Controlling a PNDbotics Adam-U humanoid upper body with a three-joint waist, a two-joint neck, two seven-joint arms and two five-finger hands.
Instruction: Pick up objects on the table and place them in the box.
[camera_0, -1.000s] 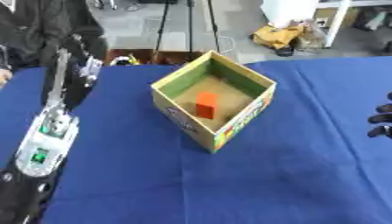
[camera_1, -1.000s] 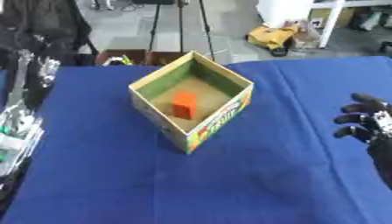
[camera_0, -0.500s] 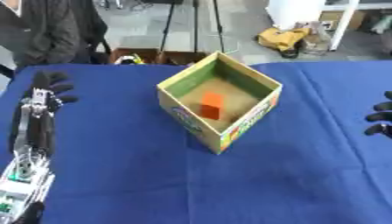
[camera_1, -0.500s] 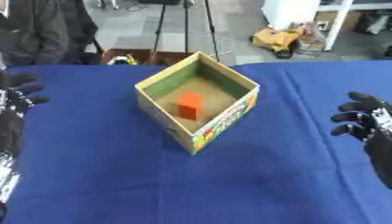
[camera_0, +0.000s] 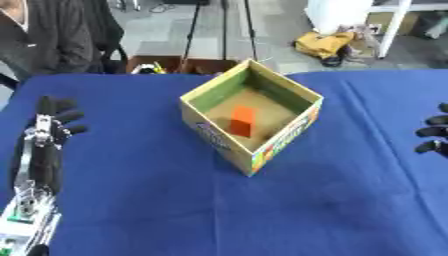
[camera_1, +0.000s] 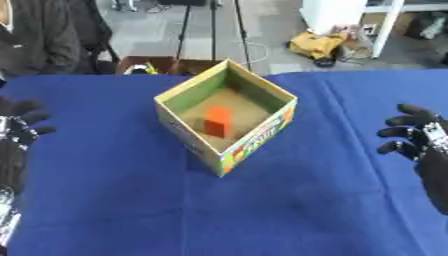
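Observation:
An open cardboard box (camera_0: 294, 123) with green inner walls stands on the blue table, turned corner-on. An orange block (camera_0: 242, 120) lies on its floor. My left hand (camera_0: 50, 123) is held above the left edge of the table, fingers straight and spread, holding nothing, well left of the box. My right hand (camera_1: 418, 137) shows at the right edge with its fingers spread and nothing in them, well right of the box.
The blue cloth (camera_0: 166, 190) covers the table around the box. A person in dark clothes (camera_0: 48, 42) sits behind the far left edge. Beyond the table lie a tripod, a yellow bag (camera_0: 325, 45) and a brown crate (camera_0: 179, 65) on the floor.
My left arm has drawn back and down from the far left of the table toward the near left edge. The view has shifted a little. The right hand has barely moved.

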